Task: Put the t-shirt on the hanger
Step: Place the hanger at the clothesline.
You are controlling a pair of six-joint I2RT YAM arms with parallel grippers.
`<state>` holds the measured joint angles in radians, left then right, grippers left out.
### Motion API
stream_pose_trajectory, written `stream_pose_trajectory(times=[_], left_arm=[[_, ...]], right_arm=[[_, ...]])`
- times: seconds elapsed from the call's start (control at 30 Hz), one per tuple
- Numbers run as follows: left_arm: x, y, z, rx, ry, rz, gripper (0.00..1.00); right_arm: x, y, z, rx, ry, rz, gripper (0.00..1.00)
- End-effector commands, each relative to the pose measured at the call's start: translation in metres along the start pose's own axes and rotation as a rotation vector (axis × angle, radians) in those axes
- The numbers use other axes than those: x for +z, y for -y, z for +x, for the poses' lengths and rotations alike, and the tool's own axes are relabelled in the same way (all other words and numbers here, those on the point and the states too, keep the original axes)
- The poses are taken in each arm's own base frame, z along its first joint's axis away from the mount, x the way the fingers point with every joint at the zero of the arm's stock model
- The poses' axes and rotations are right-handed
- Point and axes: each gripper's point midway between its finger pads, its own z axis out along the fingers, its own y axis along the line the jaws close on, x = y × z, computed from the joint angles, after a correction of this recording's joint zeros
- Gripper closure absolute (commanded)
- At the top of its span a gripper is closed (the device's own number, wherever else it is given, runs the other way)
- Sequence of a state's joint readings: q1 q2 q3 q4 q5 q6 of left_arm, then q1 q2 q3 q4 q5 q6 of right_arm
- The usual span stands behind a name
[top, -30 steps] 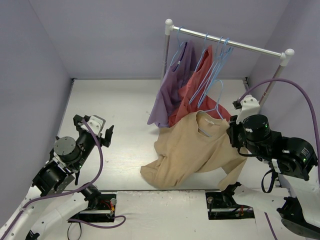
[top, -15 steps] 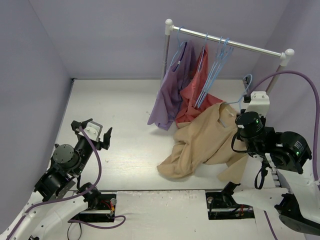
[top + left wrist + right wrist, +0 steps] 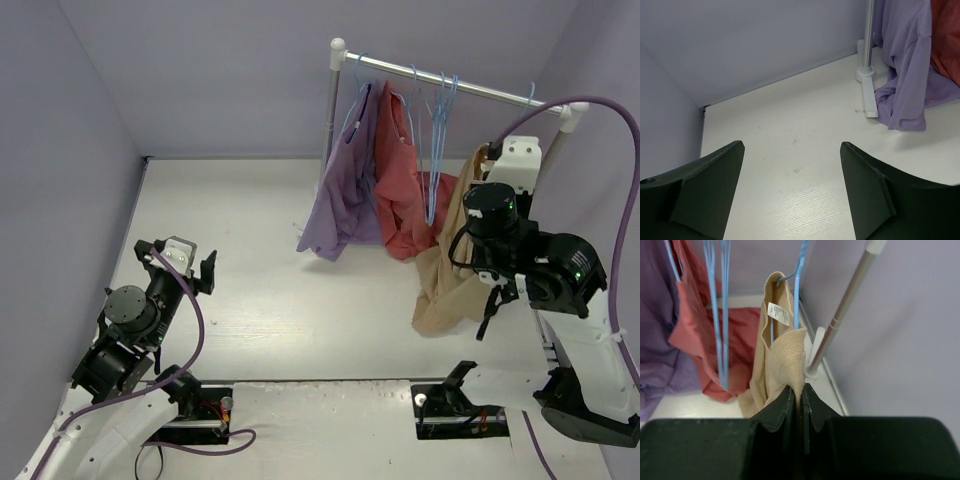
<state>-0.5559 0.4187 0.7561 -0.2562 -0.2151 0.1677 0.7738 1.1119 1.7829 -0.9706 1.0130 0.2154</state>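
Since a second ago the t-shirt [image 3: 445, 285] has gone from a spread heap on the table [image 3: 250, 300] to a narrow vertical drape at the right end of the rail [image 3: 470, 90], carried up by the right arm; the left arm has drawn back slightly toward its base. Left gripper [image 3: 181, 262] is held well above the left side of the table, jaws wide apart with nothing between them, well apart from all clothing; its wrist view shows only bare table between the fingers [image 3: 715, 175]. Along the rail, left to right: purple shirt [image 3: 345, 175], red shirt [image 3: 400, 190], a bunch of bare blue hangers [image 3: 437, 140], then the tan shirt. Right gripper [image 3: 797, 392] is closed tight on a fold of ribbed tan fabric near the collar, just below the hanger [image 3: 797, 290], whose blue wire runs down into the neck opening beside the white label [image 3: 776, 311]. Whether the shirt's lower end touches the table cannot be told.
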Motion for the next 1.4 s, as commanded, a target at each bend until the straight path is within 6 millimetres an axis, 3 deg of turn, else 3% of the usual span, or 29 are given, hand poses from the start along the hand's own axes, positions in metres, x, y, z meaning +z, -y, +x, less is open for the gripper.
stream_pose_trajectory(times=[0.0, 0.27, 0.53, 0.7, 0.97, 1.37], left_arm=[[0.006, -0.003, -0.019, -0.053, 0.067, -0.014, 0.27], [0.006, -0.006, -0.015, -0.055, 0.054, -0.024, 0.27], [0.004, -0.008, -0.016, -0.056, 0.064, -0.031, 0.27], [0.004, -0.009, -0.016, -0.056, 0.062, -0.033, 0.27], [0.004, -0.009, -0.015, -0.058, 0.062, -0.036, 0.27], [0.006, -0.007, -0.014, -0.061, 0.057, -0.024, 0.27]], right_arm=[[0.008, -0.01, -0.047, 0.089, 0.107, 0.041, 1.0], [0.036, -0.016, -0.063, 0.113, 0.13, 0.001, 1.0], [0.074, -0.02, -0.055, 0.078, 0.112, -0.071, 1.0], [0.097, -0.007, -0.051, 0.056, 0.124, -0.103, 1.0], [0.113, 0.018, -0.049, 0.024, 0.195, -0.134, 1.0], [0.129, 0.011, -0.067, 0.059, 0.297, -0.184, 1.0]])
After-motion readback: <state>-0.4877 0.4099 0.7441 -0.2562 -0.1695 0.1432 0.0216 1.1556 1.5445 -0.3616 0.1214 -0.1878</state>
